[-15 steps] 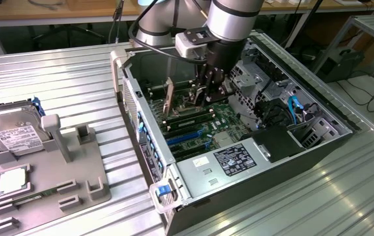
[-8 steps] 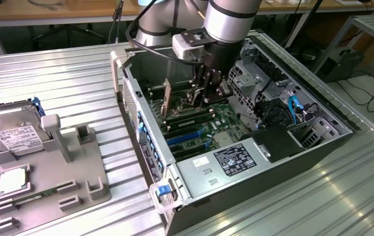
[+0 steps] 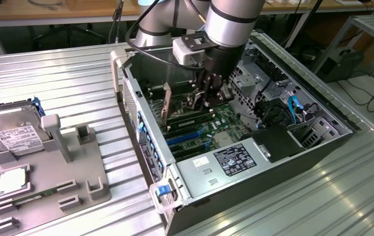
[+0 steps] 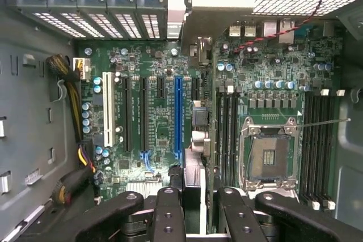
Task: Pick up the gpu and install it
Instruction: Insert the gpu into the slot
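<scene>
My gripper (image 3: 210,101) reaches down into the open computer case (image 3: 193,174), low over the green motherboard (image 3: 229,123). It is shut on the gpu (image 3: 185,114), a thin dark card held on edge. The card's pale bracket strip (image 3: 167,105) stands upright on the exterior view's left of the gripper, toward the case's slotted rear wall. In the wrist view the black fingers (image 4: 168,213) clamp the card's edge (image 4: 193,177) over the board, beside the long blue expansion slot (image 4: 177,117). From the exterior view I cannot tell whether the card touches a slot.
On the exterior view's left, a grey fixture tray (image 3: 75,169) holds a silver hard drive (image 3: 10,132) and a small square chip (image 3: 13,179). Inside the case are the processor socket (image 4: 266,154), memory slots (image 4: 227,128), yellow and black cables (image 4: 76,100) and a black drive cage (image 3: 275,142).
</scene>
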Controlling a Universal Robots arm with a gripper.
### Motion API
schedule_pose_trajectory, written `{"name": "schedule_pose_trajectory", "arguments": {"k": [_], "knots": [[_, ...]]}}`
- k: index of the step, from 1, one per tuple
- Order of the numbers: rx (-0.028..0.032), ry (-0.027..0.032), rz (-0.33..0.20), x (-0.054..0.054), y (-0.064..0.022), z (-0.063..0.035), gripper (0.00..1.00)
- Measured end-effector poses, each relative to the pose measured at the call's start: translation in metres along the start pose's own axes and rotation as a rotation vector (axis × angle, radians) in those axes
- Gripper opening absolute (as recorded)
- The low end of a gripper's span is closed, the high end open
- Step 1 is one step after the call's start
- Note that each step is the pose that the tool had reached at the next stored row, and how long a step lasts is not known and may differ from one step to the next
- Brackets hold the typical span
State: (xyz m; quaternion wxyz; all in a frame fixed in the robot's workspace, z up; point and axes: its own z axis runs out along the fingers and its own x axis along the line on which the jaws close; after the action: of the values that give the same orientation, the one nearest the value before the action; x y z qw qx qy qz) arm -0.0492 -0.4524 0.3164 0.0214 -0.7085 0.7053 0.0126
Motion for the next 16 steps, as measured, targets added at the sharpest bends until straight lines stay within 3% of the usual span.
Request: {"name": "schedule_pose_trajectory", "arguments": {"k": [16], "knots": [[0.0,-0.0004,0.0,0.003,0.0063,0.0193,0.28]]}}
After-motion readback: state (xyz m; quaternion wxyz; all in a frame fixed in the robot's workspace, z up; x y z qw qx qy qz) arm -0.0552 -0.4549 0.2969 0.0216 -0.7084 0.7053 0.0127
